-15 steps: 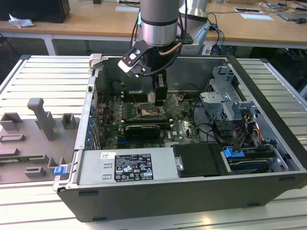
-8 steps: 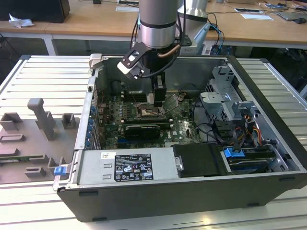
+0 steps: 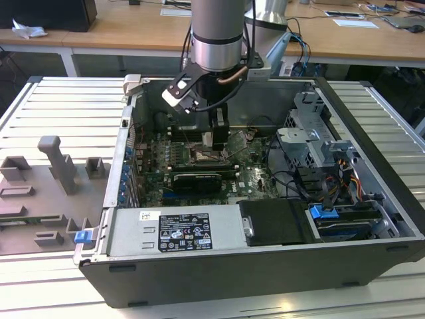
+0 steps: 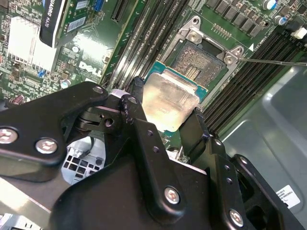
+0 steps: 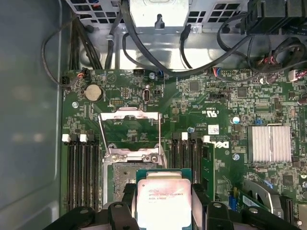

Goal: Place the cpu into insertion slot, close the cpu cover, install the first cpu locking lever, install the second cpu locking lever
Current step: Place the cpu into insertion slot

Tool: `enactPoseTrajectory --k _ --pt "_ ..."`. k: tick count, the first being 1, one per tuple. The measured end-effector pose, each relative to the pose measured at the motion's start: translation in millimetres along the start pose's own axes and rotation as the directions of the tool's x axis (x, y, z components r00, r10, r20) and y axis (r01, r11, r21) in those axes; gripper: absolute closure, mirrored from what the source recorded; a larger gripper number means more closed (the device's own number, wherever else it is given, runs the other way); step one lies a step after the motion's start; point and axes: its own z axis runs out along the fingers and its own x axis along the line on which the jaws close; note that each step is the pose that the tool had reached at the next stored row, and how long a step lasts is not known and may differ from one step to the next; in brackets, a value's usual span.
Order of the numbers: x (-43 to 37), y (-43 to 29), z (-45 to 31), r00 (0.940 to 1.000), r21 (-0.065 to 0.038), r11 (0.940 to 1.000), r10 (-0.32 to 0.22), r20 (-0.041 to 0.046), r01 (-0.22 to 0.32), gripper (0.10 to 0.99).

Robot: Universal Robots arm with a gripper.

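Observation:
My gripper [image 4: 168,103] is shut on the cpu [image 4: 171,98], a flat square chip with a dull silver top, one black finger [image 4: 135,96] on each side. In the first wrist view the cpu [image 5: 163,200] hangs level, overlapping one edge of the insertion slot [image 5: 120,184], a dark square socket in a silver frame. The cpu cover [image 5: 128,114] is swung open and lies back past the socket. The socket [image 4: 201,62] is bare, and a thin lever rod [image 4: 273,61] sticks out beside it. In the exterior view the gripper [image 3: 211,136] hovers over the socket [image 3: 206,157] inside the open computer case.
Long black memory slots [image 5: 81,172] flank the socket on both sides. A finned heat sink [image 5: 267,143] and a black card [image 3: 196,179] sit nearby. Cables [image 5: 144,43] and a drive cage [image 3: 312,139] crowd the case. A grey fixture [image 3: 60,166] stands on the exterior view's left.

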Motion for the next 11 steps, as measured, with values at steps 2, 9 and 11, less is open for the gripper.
enactPoseTrajectory --k 2,9,11 --pt "0.0 -0.1 1.5 1.0000 0.000 1.0000 0.000 0.0000 0.000 0.545" --pt "-0.1 -0.5 4.7 1.0000 0.001 1.0000 0.000 0.0000 0.000 0.545" --pt "-0.1 -0.6 6.4 1.0000 0.002 1.0000 0.000 0.0001 0.000 0.545"
